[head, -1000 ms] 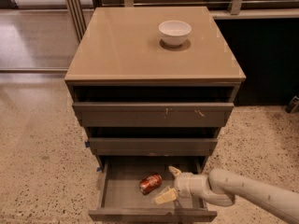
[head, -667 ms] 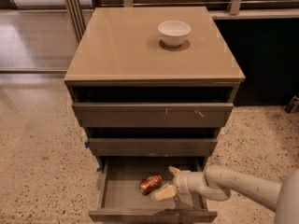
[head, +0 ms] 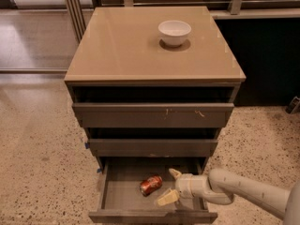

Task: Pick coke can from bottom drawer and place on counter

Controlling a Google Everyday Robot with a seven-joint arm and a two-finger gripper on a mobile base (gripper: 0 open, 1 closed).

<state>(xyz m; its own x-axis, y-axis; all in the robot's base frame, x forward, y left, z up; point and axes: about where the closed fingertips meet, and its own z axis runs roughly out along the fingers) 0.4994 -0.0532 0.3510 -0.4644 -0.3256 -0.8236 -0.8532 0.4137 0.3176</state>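
The coke can [head: 151, 184] lies on its side on the grey floor of the bottom drawer [head: 121, 196], which is pulled out. My gripper [head: 170, 186] is inside the drawer just right of the can, open, with one pale finger [head: 174, 173] behind and the other finger [head: 166, 198] in front. The can is just left of the fingertips, apart from them. The tan counter [head: 126, 46] tops the cabinet above.
A white bowl [head: 174, 32] stands on the counter's far part, just right of the middle. Two upper drawers [head: 152, 114] are slightly open above the bottom one. My arm [head: 248, 191] reaches in from the right over the speckled floor. A dark wall panel stands at the right.
My gripper has lowered slightly. The can has not moved.
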